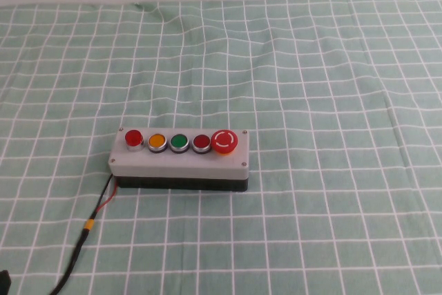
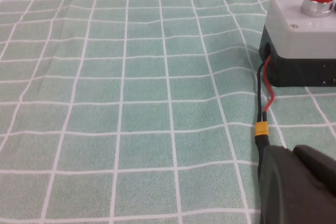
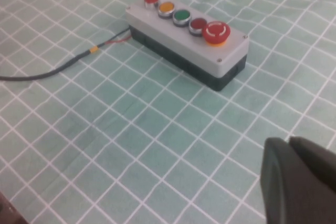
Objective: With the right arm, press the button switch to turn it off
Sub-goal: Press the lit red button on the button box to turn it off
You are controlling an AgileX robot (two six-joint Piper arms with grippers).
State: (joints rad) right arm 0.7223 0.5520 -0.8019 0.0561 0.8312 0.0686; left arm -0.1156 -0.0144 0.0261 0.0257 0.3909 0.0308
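Right gripper (image 3: 292, 148), pressed together, sat well apart from the box (image 3: 189, 40); I needed a square descent onto its buttons (image 1: 179, 142). Left gripper (image 2: 294, 153), likewise closed, lay by the cable (image 2: 261, 114).

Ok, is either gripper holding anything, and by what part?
Nothing, as far as shows. The right gripper hangs over bare cloth, apart from the box; the left gripper hovers over the cable.

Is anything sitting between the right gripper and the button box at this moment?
Nothing visible does. Only checked cloth lies between the right gripper and the button box. The left gripper is by the cable, off the box's left end.
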